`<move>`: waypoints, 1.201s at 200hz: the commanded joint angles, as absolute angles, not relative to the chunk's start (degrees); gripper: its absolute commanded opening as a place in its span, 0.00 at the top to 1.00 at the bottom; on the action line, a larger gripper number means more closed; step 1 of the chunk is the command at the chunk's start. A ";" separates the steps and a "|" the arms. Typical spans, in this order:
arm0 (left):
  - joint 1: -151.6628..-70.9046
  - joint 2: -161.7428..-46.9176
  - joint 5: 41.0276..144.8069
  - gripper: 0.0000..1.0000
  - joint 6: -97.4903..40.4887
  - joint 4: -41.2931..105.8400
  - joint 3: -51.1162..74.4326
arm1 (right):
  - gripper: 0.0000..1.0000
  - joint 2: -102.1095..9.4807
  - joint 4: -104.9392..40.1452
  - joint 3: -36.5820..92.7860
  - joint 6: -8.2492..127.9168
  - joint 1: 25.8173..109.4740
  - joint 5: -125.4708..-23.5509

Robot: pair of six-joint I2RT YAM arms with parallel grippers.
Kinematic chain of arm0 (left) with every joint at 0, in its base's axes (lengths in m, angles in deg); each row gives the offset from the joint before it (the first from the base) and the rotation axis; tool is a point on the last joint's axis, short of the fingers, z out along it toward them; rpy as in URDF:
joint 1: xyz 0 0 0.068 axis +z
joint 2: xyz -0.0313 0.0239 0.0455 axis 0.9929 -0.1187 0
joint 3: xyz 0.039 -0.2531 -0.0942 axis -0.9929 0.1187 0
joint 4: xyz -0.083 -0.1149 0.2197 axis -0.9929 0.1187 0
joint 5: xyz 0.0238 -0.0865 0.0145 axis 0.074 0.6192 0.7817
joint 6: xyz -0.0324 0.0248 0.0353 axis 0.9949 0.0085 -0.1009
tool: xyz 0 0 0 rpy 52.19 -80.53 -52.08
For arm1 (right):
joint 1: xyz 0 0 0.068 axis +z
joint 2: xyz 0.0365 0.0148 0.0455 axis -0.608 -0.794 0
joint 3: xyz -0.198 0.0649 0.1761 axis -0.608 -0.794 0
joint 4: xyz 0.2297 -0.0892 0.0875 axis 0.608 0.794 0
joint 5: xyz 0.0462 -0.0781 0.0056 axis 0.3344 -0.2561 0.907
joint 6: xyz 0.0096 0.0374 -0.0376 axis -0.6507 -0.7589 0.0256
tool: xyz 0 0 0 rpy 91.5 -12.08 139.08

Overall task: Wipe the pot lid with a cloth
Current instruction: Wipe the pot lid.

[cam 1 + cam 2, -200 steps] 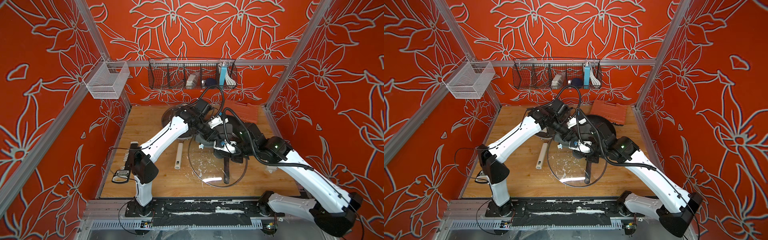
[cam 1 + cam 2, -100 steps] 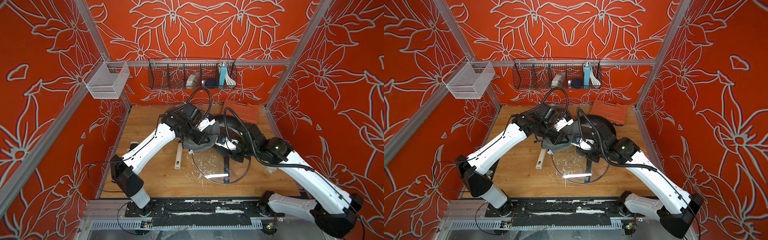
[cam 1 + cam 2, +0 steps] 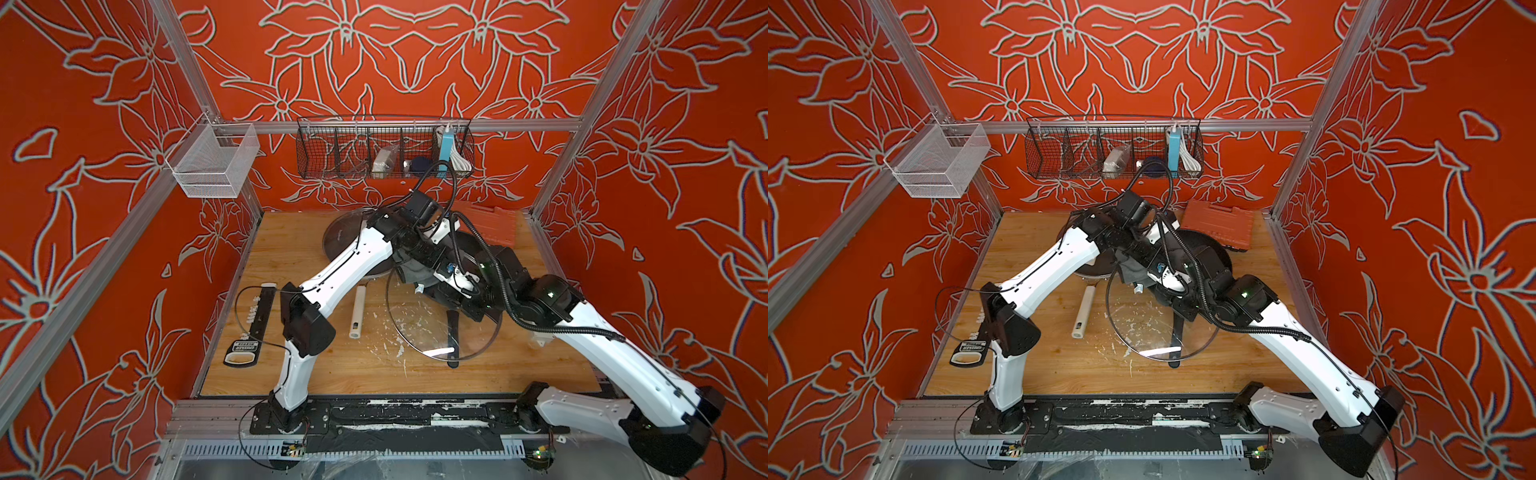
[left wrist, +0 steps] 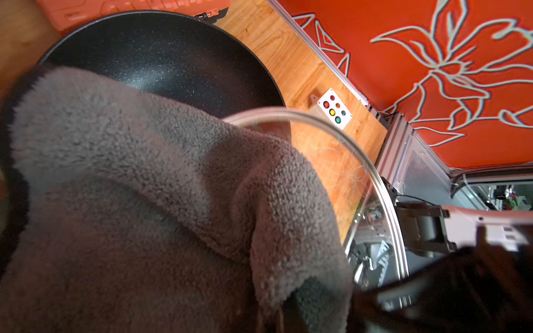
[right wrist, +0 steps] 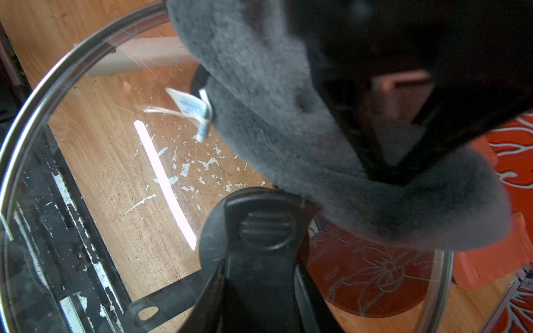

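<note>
Since half a second ago the left arm (image 3: 357, 257) has swung back toward the right of the frame, elbow drawn in. The left hand (image 5: 386, 168) is clamped on the dark grey cloth (image 4: 144, 187), resting it on the upper part of a tilted black-handled glass lid (image 3: 419, 332) at the centre of both top views. The right hand (image 5: 259, 268) grips that lid's black handle (image 5: 259, 219), holding it above the worktop (image 3: 291, 374). A frying pan (image 3: 340, 239) lies flat upper left of it, partly under the left arm, its cream-white handle (image 3: 357, 309) pointing down-frame.
</note>
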State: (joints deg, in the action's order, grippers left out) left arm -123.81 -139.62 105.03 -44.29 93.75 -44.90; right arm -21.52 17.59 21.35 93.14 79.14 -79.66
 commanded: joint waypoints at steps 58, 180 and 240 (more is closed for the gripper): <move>-125.67 -144.68 98.88 1.00 -40.84 96.51 -48.95 | 1.00 -18.86 1.13 22.55 85.10 79.89 -84.41; -122.74 -120.37 91.66 1.00 -40.08 94.72 -21.88 | 1.00 -17.29 -2.02 21.57 82.99 79.89 -89.90; -122.65 -116.28 90.10 1.00 -38.12 91.93 -15.12 | 1.00 -18.17 -3.45 22.07 82.01 79.86 -89.13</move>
State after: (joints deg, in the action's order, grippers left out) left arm -123.02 -114.59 92.41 -39.24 88.99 -15.72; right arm -20.96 10.55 19.05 84.68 80.45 -87.15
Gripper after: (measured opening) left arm 0.048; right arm 0.335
